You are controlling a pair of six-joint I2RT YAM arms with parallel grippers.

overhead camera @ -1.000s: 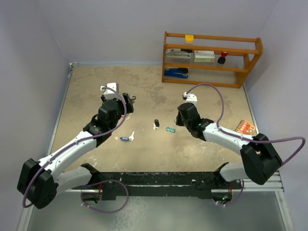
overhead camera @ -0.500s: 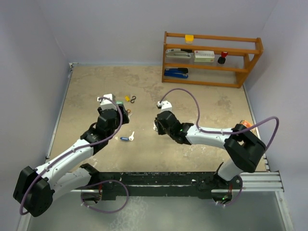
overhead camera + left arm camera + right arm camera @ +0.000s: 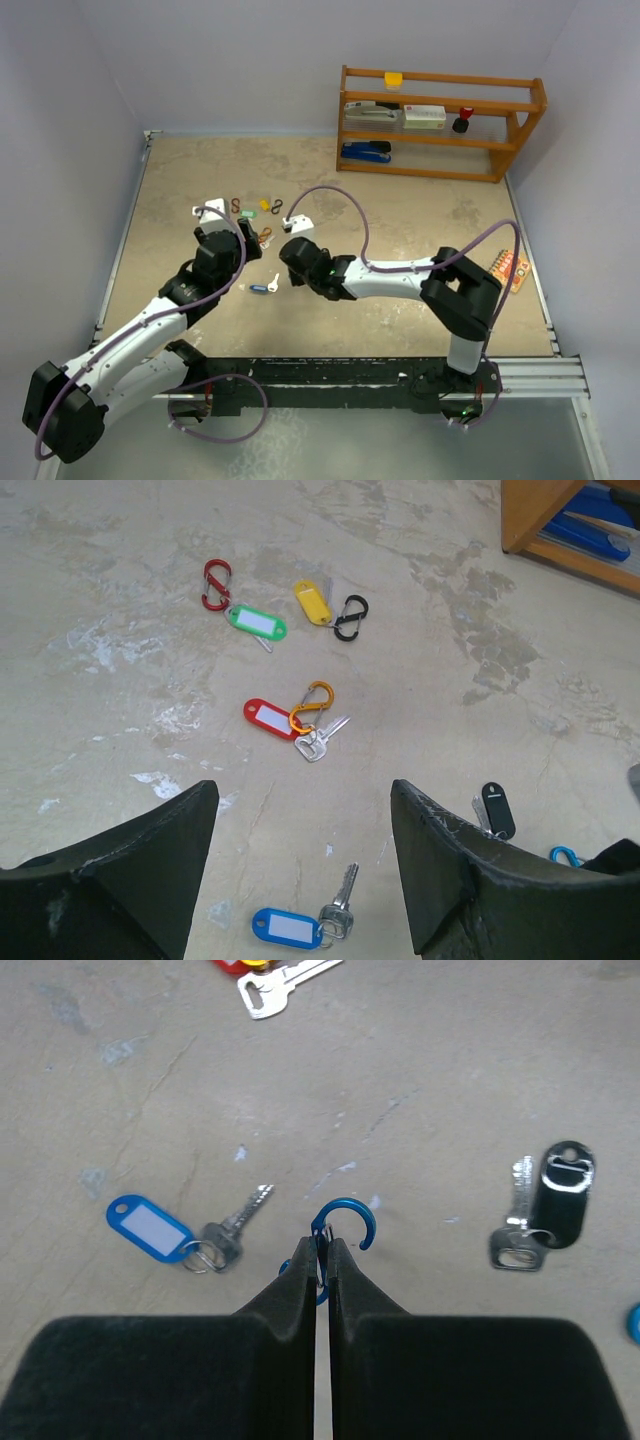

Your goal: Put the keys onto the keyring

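Mottled beige table (image 3: 180, 180), lilac walls (image 3: 200, 60); left fingers (image 3: 120, 880) wide, right fingers (image 3: 290, 1305) pinching what seems a blue clip (image 3: 344, 1202).

right end effector (image 3: 322, 1248): swept left | left arm (image 3: 150, 320): withdrew

readable text: none | blue key tag (image 3: 150, 1228): label blank | shelf box (image 3: 424, 116): print too small
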